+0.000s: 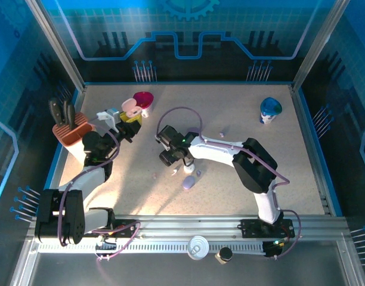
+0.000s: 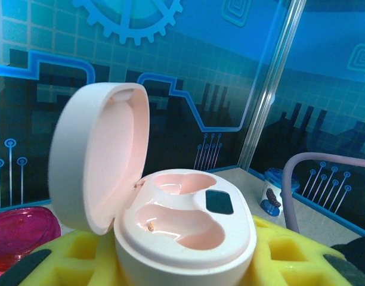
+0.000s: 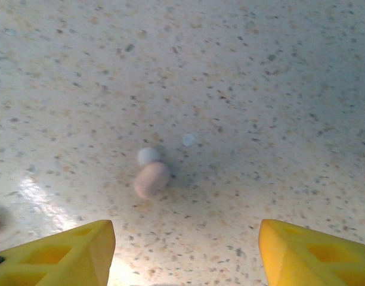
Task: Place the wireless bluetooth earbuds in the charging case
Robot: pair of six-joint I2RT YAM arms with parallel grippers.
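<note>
— Two wells (image 2: 182, 229) sit empty in the case (image 2: 188, 256), so I'd say no bud is in yet. Who has it?

— That's the left gripper (image 2: 182, 265). Its yellow pads (image 2: 290, 259) pinch the base from both sides, with the lid (image 2: 102, 161) swung up at the left of the wrist frame. In the top view it is upper left of centre, near the bowl (image 1: 144, 98).

— And the right gripper (image 3: 185, 253)?

— Partly open with nothing between the fingers, low over the table (image 3: 260, 71). One earbud (image 3: 151, 179) lies on the table ahead of it, left of centre in the wrist frame. It has a pinkish body and a pale tip pointing up-frame. A pale speck (image 3: 188, 139) lies near it, to the upper right, too small to identify.

— So the step is the pick. How to do it well?

— Shift left so the bud sits midway between the fingers, not nearer the left one. Go down until the tips almost touch the table, then close slowly. It's tiny and rounded, and a fast, off-centre squeeze may flick it away.

— Grip across the body?

— Yes, the fat pinkish part. Leave the tip free so it can drop into a well without regripping.

— Others?

— Some loose buds (image 1: 198, 173) lie by the purple case (image 1: 188, 182), just below centre in the top view. One at a time.
</note>
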